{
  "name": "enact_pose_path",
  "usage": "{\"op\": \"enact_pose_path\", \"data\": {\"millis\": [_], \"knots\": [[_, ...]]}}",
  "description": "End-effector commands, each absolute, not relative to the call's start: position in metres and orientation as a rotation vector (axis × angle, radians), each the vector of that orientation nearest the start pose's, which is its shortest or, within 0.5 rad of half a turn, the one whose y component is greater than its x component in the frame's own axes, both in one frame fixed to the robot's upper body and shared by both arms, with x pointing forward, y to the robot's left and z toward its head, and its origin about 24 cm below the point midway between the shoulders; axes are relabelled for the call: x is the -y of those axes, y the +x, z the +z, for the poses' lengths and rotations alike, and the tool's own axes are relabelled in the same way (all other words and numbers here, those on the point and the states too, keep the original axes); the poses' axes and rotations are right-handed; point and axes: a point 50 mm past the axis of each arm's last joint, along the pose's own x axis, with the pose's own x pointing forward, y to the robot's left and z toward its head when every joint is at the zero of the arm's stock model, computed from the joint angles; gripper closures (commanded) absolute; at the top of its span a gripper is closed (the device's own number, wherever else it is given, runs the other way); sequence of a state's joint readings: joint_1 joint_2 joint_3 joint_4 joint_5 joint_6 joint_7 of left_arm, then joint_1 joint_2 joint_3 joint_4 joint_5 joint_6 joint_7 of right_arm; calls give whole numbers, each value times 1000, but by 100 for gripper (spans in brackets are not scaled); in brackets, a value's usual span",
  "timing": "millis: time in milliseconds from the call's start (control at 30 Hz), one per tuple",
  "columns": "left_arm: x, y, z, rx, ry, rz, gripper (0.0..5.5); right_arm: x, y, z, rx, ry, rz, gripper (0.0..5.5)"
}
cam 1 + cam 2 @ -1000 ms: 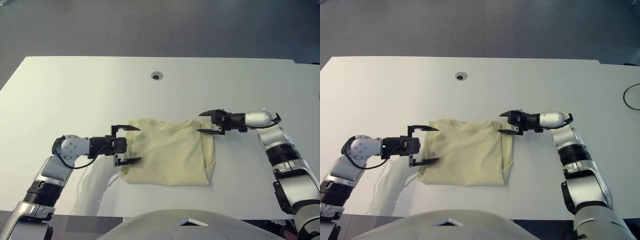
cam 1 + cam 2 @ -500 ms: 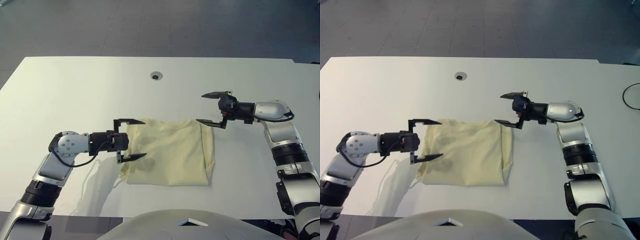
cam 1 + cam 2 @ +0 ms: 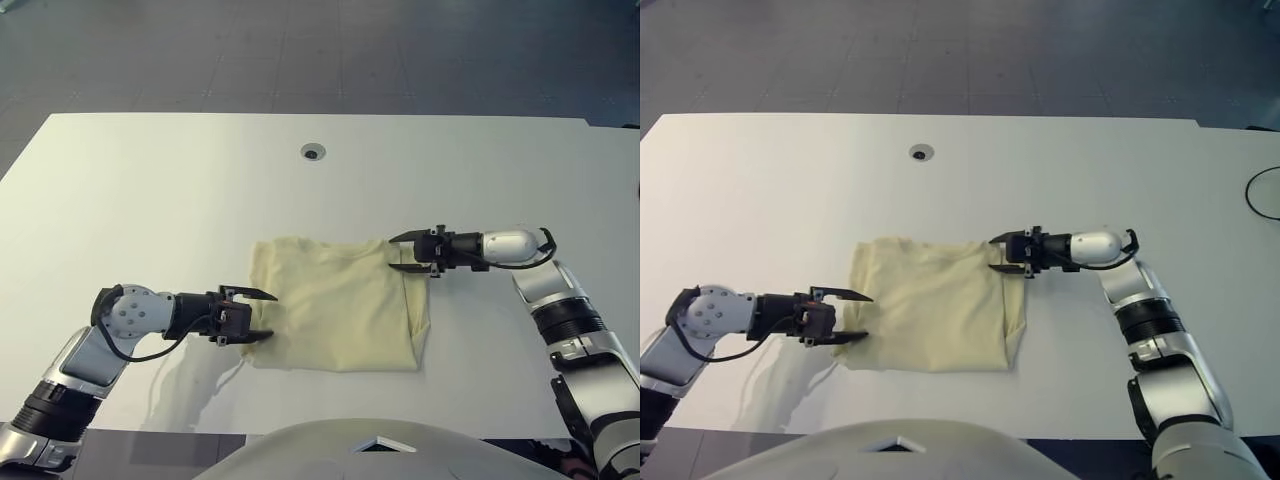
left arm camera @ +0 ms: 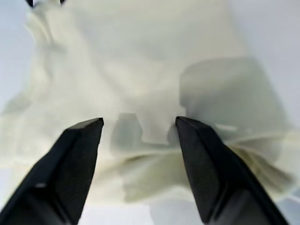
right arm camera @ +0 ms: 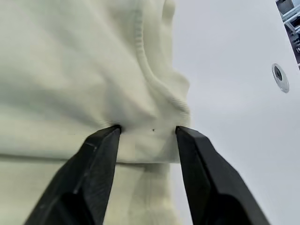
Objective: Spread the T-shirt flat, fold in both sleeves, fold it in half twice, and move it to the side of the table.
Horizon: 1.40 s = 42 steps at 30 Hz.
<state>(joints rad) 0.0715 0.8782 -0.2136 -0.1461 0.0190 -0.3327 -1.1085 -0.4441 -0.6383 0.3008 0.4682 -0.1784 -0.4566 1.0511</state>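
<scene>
Back at T-shirt (image 3: 335, 305) edge, right hand (image 3: 393, 254)

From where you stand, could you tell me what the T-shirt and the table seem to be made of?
T-shirt: soft matte knit fabric, probably cotton; it creases loosely and the collar is ribbed. Table: smooth white top, possibly laminate; it shows soft shadows, no grain.

Inspection finding: no legible text, label, brand mark, number or sign on any surface in view. The T-shirt (image 3: 340, 310) fabric is plain and unprinted on its visible face, and the counter (image 3: 150, 180) top carries no readable marking.
</scene>
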Motion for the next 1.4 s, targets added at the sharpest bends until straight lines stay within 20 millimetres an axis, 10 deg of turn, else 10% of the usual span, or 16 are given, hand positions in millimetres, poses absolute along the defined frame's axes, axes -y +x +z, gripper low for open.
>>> {"op": "enact_pose_path", "data": {"millis": [33, 533, 933, 1400], "knots": [[-205, 191, 60, -251, 994, -1449, 226, 195, 285, 58, -166, -1119, 1321, 360], [-217, 232, 59, -234, 1155, -1366, 10, 211, 268, 65, -178, -1276, 1267, 162], [-218, 283, 68, -72, 1529, -1400, 10, 205, 217, 68, -253, -1314, 1397, 17], [-190, 323, 79, 341, 1921, -1460, 10, 179, 189, 88, -370, -1095, 1389, 13]]}}
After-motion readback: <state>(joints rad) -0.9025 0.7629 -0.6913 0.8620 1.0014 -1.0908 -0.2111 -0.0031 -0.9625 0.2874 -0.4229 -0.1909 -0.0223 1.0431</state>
